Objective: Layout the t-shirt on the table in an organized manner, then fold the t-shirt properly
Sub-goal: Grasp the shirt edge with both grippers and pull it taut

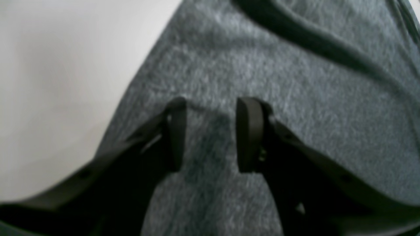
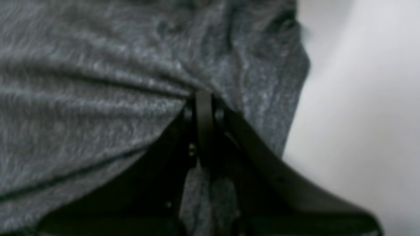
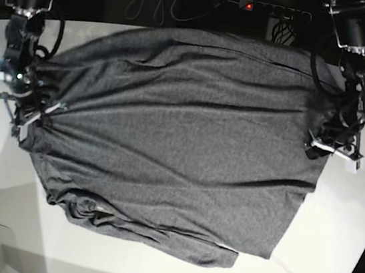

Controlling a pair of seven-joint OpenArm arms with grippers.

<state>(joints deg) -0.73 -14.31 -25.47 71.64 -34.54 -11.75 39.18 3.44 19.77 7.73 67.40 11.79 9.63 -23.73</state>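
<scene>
The t-shirt (image 3: 176, 136) lies spread across the white surface (image 3: 333, 217), stretched between the two arms, with wrinkles running across it and a bunched, partly folded edge on the side nearest the base camera. The right gripper (image 2: 204, 108) is clenched on a pinch of the t-shirt's edge, cloth gathering into ridges that fan away from its closed tips, with bare surface just beside it. The left gripper (image 1: 210, 131) sits at the opposite edge with its jaws parted and grey fabric lying flat under and between its fingers (image 1: 249, 131); it grips no cloth. Bare surface shows just beyond its outer finger.
</scene>
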